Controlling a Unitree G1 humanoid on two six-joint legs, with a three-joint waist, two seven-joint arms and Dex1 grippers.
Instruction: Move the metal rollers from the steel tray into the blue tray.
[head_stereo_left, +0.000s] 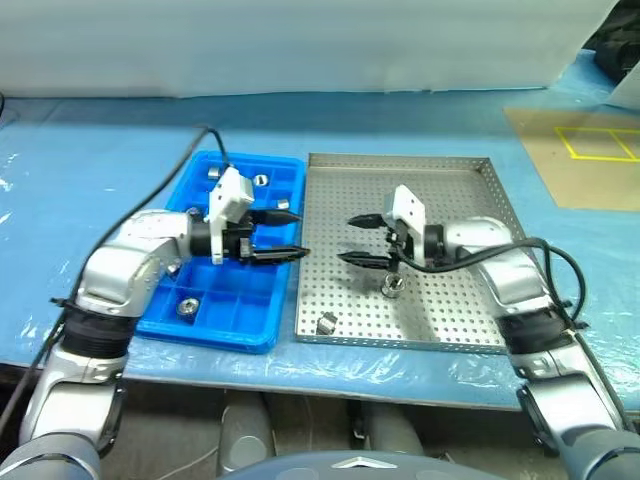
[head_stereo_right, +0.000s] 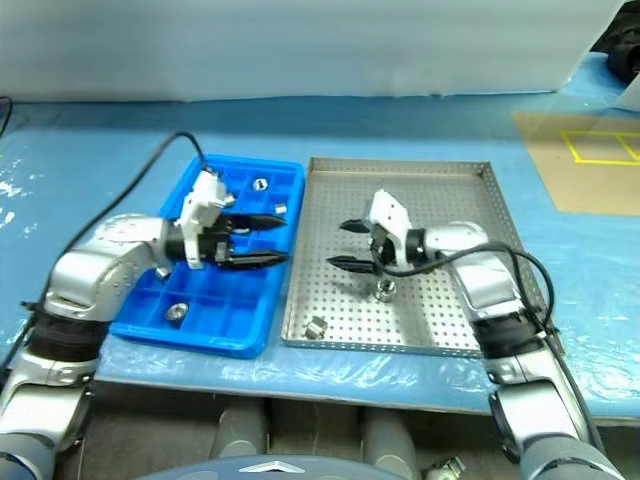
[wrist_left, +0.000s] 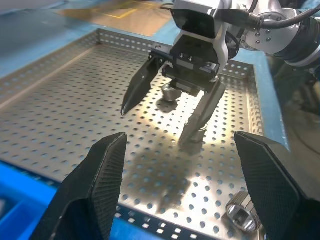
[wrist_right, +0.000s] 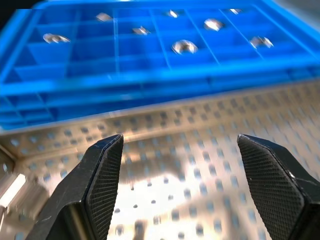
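Three metal rollers remain on the steel tray (head_stereo_left: 470, 175). One (head_stereo_left: 393, 285) stands upright near the tray's middle, its long axis vertical and its centre hole facing up. Another lies tipped on its side near the tray's front rim, on the side next to the blue tray (head_stereo_left: 240, 325); I cannot tell just which way its axis runs. The blue tray sits just beside the steel tray, to my left of it, and already has several rollers dropped singly into its square compartments, one (head_stereo_left: 186, 306) near its front and others toward its far end.

My left wrist view shows what the head views lack: the upright roller sitting just behind my right gripper (wrist_left: 167, 115), and the tipped roller's open bore (wrist_left: 243, 212) close up. My right wrist view looks across the steel tray's perforated floor to the blue tray's grid, with rollers glinting in several cells.

My left gripper (head_stereo_left: 290, 236) hangs over the blue tray's edge nearest the steel tray, fingers spread wide, holding nothing. My right gripper (head_stereo_left: 355, 240) hovers over the steel tray's middle, just beside the upright roller, fingers equally spread and empty. The two grippers point toward each other.
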